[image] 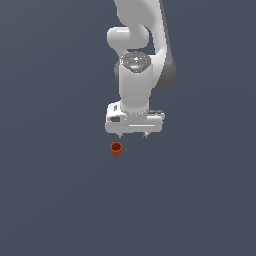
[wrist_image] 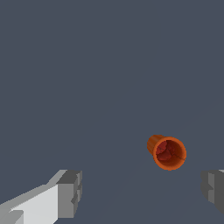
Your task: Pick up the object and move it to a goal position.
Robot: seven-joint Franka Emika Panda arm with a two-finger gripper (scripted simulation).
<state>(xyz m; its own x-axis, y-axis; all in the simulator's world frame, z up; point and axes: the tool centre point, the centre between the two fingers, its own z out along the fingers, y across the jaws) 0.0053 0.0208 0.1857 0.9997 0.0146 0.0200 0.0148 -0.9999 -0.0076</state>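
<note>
- Exterior view: the cup (image: 116, 148) stands upright on the flat dark grey-blue surface (image: 50, 200), long axis vertical, open mouth up.
- Exterior view: the cup is orange-red, tiny against the white gripper (image: 133, 135), and tapers slightly toward its base. The hollow inside the rim reads darker than the outer wall.
- Exterior view: the cup sits just below the gripper in the picture, offset toward the exterior view's left. It lies under the fingertip on that side rather than centred between the two.
- Exterior view: the gripper points straight down from the white arm (image: 135, 85). Two short fingertips show well apart at the ends of the hand body, so the jaws stand open and hold nothing. No contact with the cup is seen.
- Wrist view: the camera looks almost straight into the cup (wrist_image: 168, 152). The round orange rim faces the lens and a short stretch of outer wall shows behind it, so the axis runs nearly along the line of sight.
- Wrist view: the interior is dark red with uneven, faceted shading; the rim is a brighter orange ring.
- Wrist view: two grey finger pads (wrist_image: 70, 194) appear at opposite sides, widely separated. The cup lies beyond them, nearer the pad that is cut by the picture edge, touching neither.
</note>
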